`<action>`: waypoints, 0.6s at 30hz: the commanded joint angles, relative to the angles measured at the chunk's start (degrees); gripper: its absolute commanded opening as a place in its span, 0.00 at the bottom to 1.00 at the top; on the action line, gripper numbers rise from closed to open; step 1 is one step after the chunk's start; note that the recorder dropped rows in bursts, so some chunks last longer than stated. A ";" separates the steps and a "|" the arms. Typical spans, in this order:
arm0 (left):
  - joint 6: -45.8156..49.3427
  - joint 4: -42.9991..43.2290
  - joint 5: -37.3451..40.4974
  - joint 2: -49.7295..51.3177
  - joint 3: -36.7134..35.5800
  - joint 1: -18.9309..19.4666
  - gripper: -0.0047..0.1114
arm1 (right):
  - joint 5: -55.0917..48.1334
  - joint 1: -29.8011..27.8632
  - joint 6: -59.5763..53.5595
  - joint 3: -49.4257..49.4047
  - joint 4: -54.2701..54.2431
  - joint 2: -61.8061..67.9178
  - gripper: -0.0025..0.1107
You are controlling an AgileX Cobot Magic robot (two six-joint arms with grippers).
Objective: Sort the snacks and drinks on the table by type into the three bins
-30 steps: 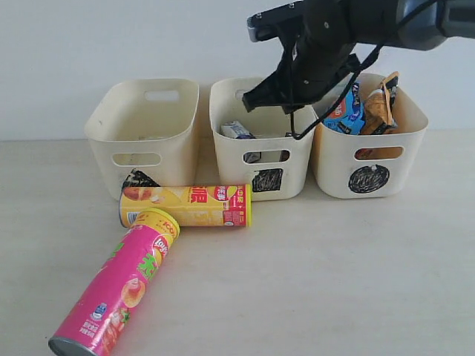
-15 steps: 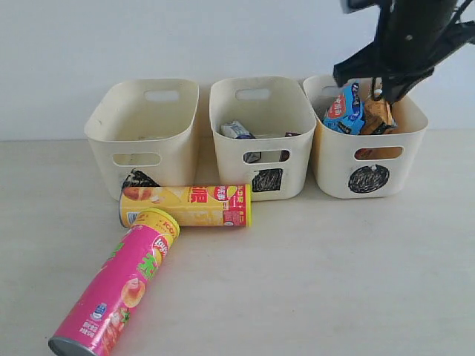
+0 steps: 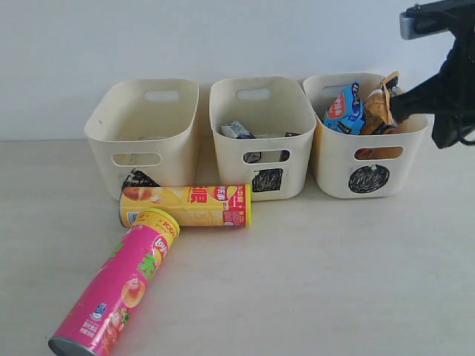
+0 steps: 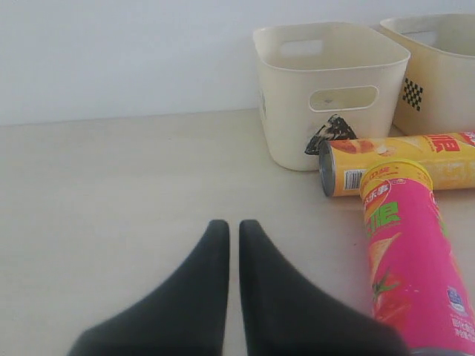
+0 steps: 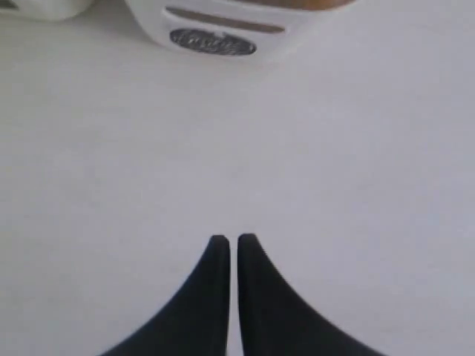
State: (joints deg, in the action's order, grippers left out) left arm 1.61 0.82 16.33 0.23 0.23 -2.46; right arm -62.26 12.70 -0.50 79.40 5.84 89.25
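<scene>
A yellow Lay's tube (image 3: 185, 206) and a pink chip tube (image 3: 119, 289) lie on the table (image 3: 334, 274) in front of the left bin (image 3: 104, 133), which bears a triangle mark. The middle bin (image 3: 230, 159) holds a blue-and-white carton (image 3: 237, 130). A blue chip bag (image 3: 343, 110) and an orange bag (image 3: 380, 110) stick out of the right bin (image 3: 334, 159). My right gripper (image 5: 233, 239) is shut and empty, hanging off to the right of that bin (image 5: 156, 26). My left gripper (image 4: 233, 224) is shut and empty over bare table, left of the pink tube (image 4: 404, 252) and yellow tube (image 4: 401, 159).
The right arm (image 3: 445, 96) hangs at the exterior view's right edge, beside the right bin's rim. A white wall runs behind the three bins. The left bin (image 4: 282, 111) looks empty inside. Bare table lies to the right front of the tubes.
My right arm swung from above the middle bin to the right, past the right bin, to the view's edge. The tubes and bins have not moved.
</scene>
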 commanded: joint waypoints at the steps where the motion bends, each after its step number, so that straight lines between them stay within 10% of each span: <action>1: -0.74 -0.21 -0.23 -0.23 -0.23 0.17 0.07 | 4.54 -0.33 -2.68 -7.61 -4.10 -6.12 0.02; 18: -0.74 -0.21 -0.23 -0.23 -0.23 0.17 0.07 | 6.28 -0.16 -1.37 -20.95 -6.17 -16.70 0.02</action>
State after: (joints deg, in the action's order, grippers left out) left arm 1.61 0.82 16.33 0.23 0.23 -2.46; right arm -56.24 12.70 -2.23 58.73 0.00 73.04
